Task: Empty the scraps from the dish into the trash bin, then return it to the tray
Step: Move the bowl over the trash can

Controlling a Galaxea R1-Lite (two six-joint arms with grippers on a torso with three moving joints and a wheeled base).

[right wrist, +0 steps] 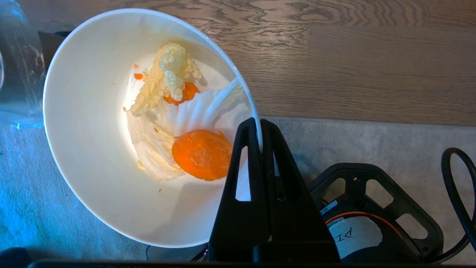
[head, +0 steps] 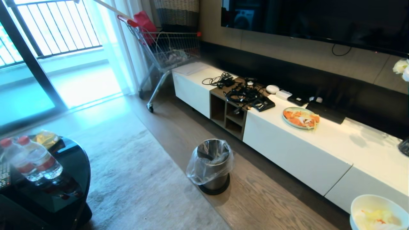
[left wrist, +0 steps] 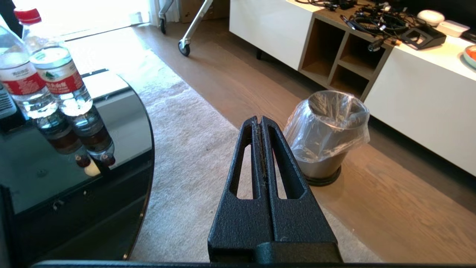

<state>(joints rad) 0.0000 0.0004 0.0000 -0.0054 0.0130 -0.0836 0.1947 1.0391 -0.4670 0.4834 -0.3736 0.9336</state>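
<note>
From my head view the dish (head: pixel 378 212) is cut by the lower right corner, and I can't see the right pincer (right wrist: pixel 260 126) holding it there; the scraps (head: pixel 377 218) show only as a pale blur. On the black table (head: pixel 73 166) at the left edge, the bottles (head: pixel 32 158) are partly cropped. A plastic liner hangs over the rim of the trash bin (head: pixel 213 166). In the right wrist view the pincer covers part of the dish's rim. I find no tray in any view.

The left gripper (left wrist: pixel 259 121) and right gripper (right wrist: pixel 259 124) had textured matte black wedge-shaped fingers with long slots; a black cable (right wrist: pixel 455 193) looped nearby.
</note>
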